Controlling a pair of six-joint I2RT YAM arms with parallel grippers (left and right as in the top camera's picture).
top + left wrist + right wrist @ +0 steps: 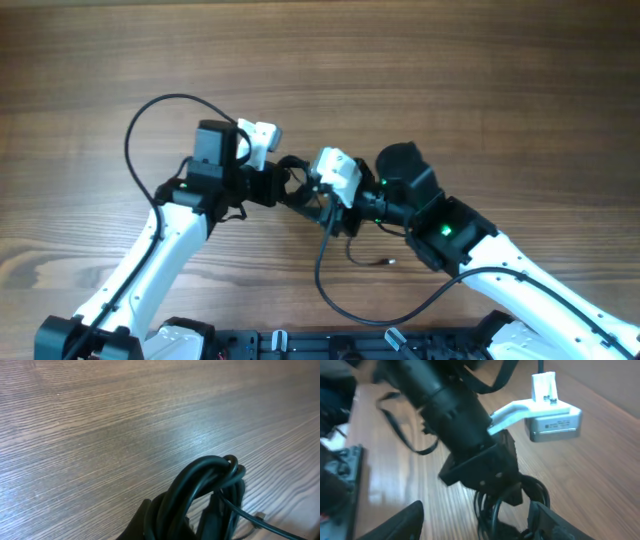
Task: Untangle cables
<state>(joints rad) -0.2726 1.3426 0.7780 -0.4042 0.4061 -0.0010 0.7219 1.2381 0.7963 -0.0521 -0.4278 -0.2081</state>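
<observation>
Overhead, both arms met near the middle of the wooden table (450,80). The left gripper (283,186) and right gripper (318,203) sat tip to tip, with the cables (295,180) bunched as a dark knot between them. One thin strand (365,262) strayed out toward the right arm and ended in a small pale plug (391,262) lying on the wood. From up there I could not tell how either pair of jaws stood.

Through the left wrist camera, the bundle (205,482) rose from the bottom edge as several black loops packed together, standing over the table. A dark finger (150,522) pressed against its base, so I read the left gripper as clamped on the cables. A single fine wire (245,514) ran from the loops toward the lower right, where a small plug end (260,518) touched the tabletop.

Through the right wrist camera, the left gripper (485,467) filled the centre of the frame, with its white-mounted camera (555,425) off to one side. Cable loops (492,505) hung from its tip. My right gripper's own fingers (402,522) were spread wide at the bottom corners, flanking the bundle and gripping nothing.
</observation>
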